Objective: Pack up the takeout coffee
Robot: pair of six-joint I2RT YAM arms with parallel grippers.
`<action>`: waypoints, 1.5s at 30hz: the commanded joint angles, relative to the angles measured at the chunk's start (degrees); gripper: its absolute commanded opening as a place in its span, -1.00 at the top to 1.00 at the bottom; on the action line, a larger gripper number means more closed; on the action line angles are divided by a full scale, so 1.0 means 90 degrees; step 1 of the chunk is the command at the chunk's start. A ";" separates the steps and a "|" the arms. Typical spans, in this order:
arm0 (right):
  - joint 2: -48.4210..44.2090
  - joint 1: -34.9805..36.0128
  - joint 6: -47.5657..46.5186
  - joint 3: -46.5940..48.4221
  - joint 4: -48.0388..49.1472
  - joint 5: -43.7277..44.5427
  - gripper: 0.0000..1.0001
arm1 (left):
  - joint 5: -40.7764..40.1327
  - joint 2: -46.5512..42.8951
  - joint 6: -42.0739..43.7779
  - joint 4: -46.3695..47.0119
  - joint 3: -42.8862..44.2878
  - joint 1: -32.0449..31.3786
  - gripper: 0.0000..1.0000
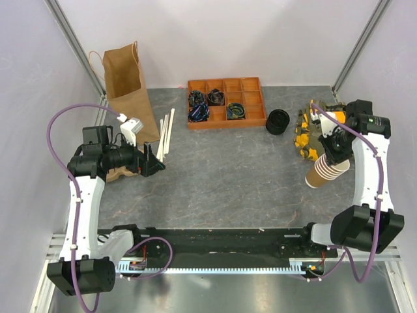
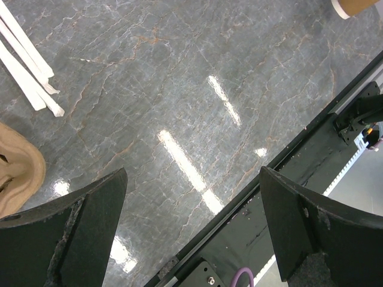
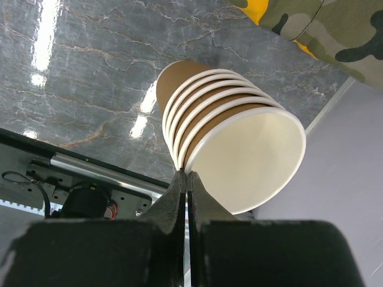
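Right gripper (image 3: 187, 177) was clamped on the rim of the cup stack (image 3: 230, 128), at right. Left gripper (image 2: 191, 173) stood apart.

**Open middle, crowded edges**

The middle of the table (image 1: 228, 176) lies bare from the front rail (image 1: 215, 238) to the orange tray (image 1: 226, 103), a wide passage. At the back left a paper bag (image 1: 124, 78) stands upright. White sticks (image 1: 166, 134) lie just beside it, near the left gripper (image 1: 155, 163), whose jaws gape over bare stone. A black stack of lids (image 1: 277, 121) sits right of the tray. A camouflage bundle (image 1: 306, 130) and the tilted stack of cups (image 1: 326, 171) pinched in the right gripper (image 3: 187, 179) block the right side.
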 commanded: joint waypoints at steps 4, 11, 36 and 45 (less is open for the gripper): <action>-0.0346 0.0070 -0.0081 -0.0424 0.0483 0.0462 1.00 | 0.0055 -0.0024 -0.0149 0.0235 0.0025 -0.0020 -0.96; -0.0669 0.0178 -0.0139 -0.0640 0.0708 0.0774 1.00 | 0.0084 -0.0024 -0.0159 0.0245 0.0006 -0.0010 -0.97; -0.0649 0.0587 0.0162 0.1830 -0.0708 0.0062 1.00 | 0.0240 -0.0044 -0.0130 0.0254 -0.0024 -0.0010 -0.97; -0.0035 0.1923 0.0953 0.2348 -0.0377 -0.0622 1.00 | 0.0201 -0.0141 -0.0169 0.0245 0.0026 -0.0010 -1.00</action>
